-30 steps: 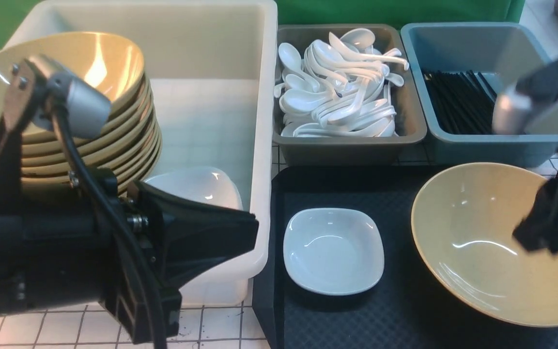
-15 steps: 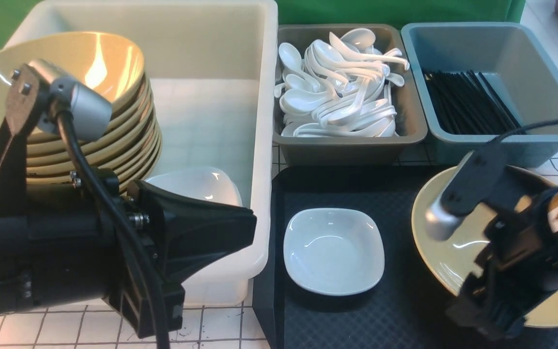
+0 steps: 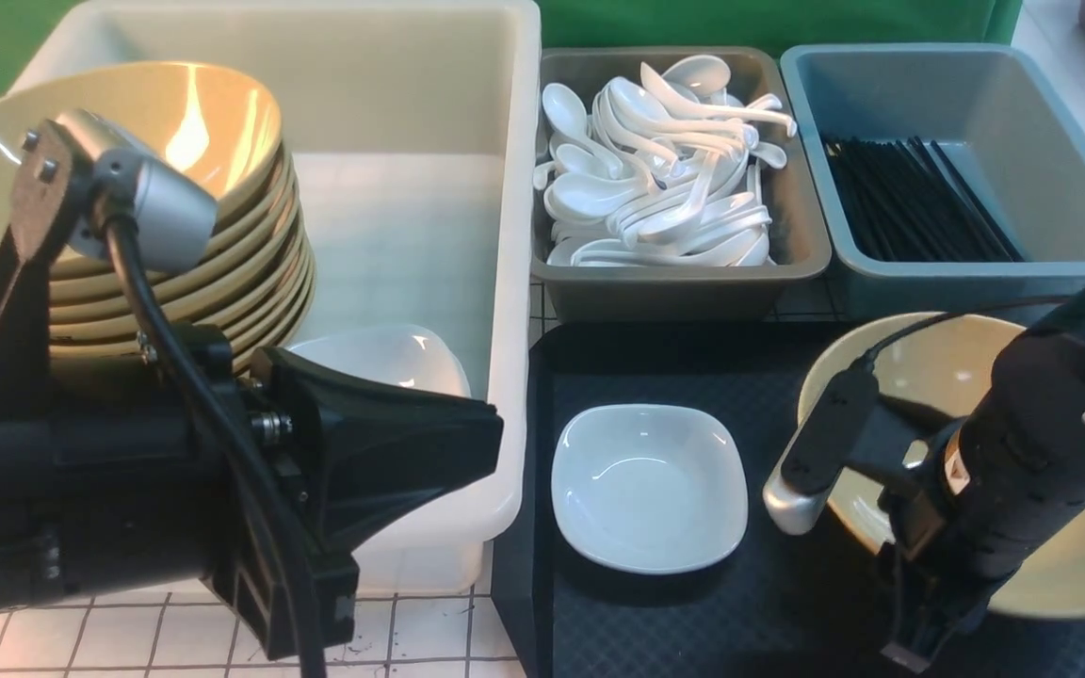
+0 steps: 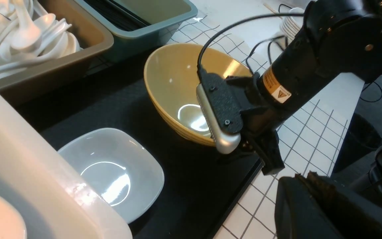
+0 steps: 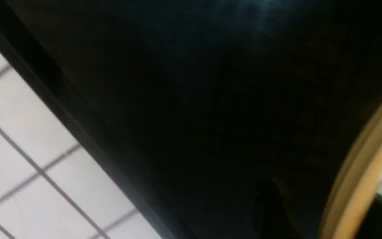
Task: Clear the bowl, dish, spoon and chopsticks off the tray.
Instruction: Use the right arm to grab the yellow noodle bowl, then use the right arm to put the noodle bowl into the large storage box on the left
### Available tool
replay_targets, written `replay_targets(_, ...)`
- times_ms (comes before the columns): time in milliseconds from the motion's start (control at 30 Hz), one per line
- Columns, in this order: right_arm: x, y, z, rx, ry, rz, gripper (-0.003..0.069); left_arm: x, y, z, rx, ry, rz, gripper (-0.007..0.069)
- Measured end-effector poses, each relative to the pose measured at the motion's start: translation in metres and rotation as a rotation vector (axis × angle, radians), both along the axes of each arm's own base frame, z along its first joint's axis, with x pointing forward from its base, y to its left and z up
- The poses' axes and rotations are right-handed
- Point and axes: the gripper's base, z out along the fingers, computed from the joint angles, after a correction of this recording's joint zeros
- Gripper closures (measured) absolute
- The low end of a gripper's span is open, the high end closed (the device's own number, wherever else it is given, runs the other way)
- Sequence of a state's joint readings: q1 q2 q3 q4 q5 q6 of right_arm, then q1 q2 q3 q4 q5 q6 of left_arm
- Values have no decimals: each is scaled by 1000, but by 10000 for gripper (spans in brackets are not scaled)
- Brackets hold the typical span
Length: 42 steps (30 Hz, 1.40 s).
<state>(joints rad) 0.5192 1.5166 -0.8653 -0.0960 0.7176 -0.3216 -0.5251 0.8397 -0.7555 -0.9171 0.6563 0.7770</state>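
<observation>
The olive-yellow bowl (image 3: 957, 377) (image 4: 174, 79) sits at the right of the black tray (image 3: 769, 612) (image 4: 184, 172), and the white square dish (image 3: 648, 487) (image 4: 111, 172) lies to its left. My right gripper (image 3: 910, 650) (image 4: 269, 162) points down at the bowl's near rim by the tray's front edge. Its jaws are hidden; the right wrist view shows only dark tray, white table top and the bowl's rim (image 5: 366, 186). My left gripper (image 3: 491, 438) (image 4: 305, 177) is shut and empty in front of the white tub. No spoon or chopsticks show on the tray.
The big white tub (image 3: 510, 282) at the left holds a stack of olive bowls (image 3: 128, 188) and a white dish (image 3: 392, 363). Behind the tray, a grey bin (image 3: 684, 282) holds several white spoons and a blue-grey bin (image 3: 966, 278) holds black chopsticks.
My right arm has come down from above the bowl to its near rim. The left arm, dish and tray have not moved.
</observation>
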Motion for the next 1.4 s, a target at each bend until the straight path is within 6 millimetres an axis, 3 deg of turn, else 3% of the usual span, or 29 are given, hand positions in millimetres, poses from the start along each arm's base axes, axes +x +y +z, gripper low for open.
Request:
replay_targets(100,-1,-2,13,-13,-11,2,468,0,0,0,0,0,0,626)
replay_targets(167,-8,-1,37,-1,-20,-19,562,0,0,0,-1,0,0,626)
replay_targets(233,-15,0,56,25,-15,-48,595,0,0,0,-1,-1,1,626)
replay_targets(367,-33,2,106,101,-19,-95,604,0,1,1,-1,-9,7,626)
replay_targets(500,-29,13,158,180,-152,-45,605,-2,8,7,-16,-52,79,626)
replay_targets(600,-20,36,192,233,-255,71,605,-11,24,17,-46,-92,191,626)
replay_targets(700,-12,78,226,284,-367,302,605,-24,44,22,-32,-124,311,626)
replay_targets(767,-8,101,236,300,-415,410,605,-29,55,22,0,-135,384,626)
replay_targets(867,3,155,251,340,-556,655,605,-41,80,19,4,-60,579,626)
replay_targets(933,15,192,249,366,-640,752,605,-49,97,18,-6,-43,719,625)
replay_targets(1100,42,240,239,400,-786,833,605,-68,120,19,-62,-51,857,625)
replay_targets(1200,66,271,208,397,-853,857,605,-77,128,17,-74,-39,885,625)
replay_targets(1267,75,282,195,394,-884,870,605,-81,132,15,-65,-28,900,625)
replay_targets(1400,94,307,147,371,-879,898,605,-88,137,12,-50,-17,914,625)
